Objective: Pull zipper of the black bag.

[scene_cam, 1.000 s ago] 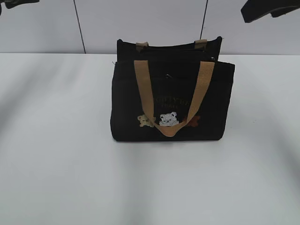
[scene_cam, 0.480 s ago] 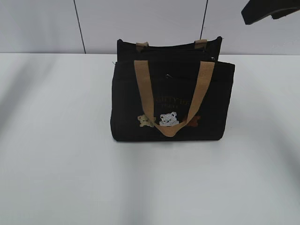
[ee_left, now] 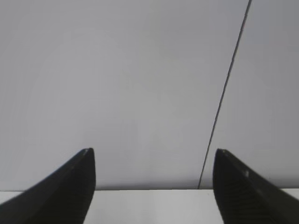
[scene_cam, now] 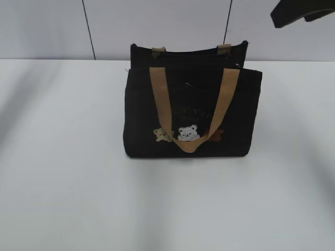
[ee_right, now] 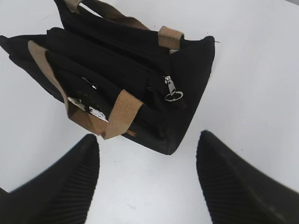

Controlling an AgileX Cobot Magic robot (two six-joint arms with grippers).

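The black bag (scene_cam: 230,125) stands upright mid-table, with tan handles, gold lettering and three small bears on its front. It also shows in the right wrist view (ee_right: 187,102) from above. The zipper (ee_right: 171,89), a silvery pull tab with a ring, lies near the bag's right end on the top zip line. My right gripper (ee_right: 149,161) is open and empty, high above the table to the right of the bag; part of it shows at the top right of the exterior view (scene_cam: 301,11). My left gripper (ee_left: 154,163) is open and empty, facing the back wall, away from the bag.
The white table (scene_cam: 63,172) spreads around the bag. A grey panelled wall (scene_cam: 47,26) with dark seams stands behind the table's far edge.
The left arm's dark tip at the exterior view's top left has left the frame. The right gripper has hardly shifted. The bag has not moved.
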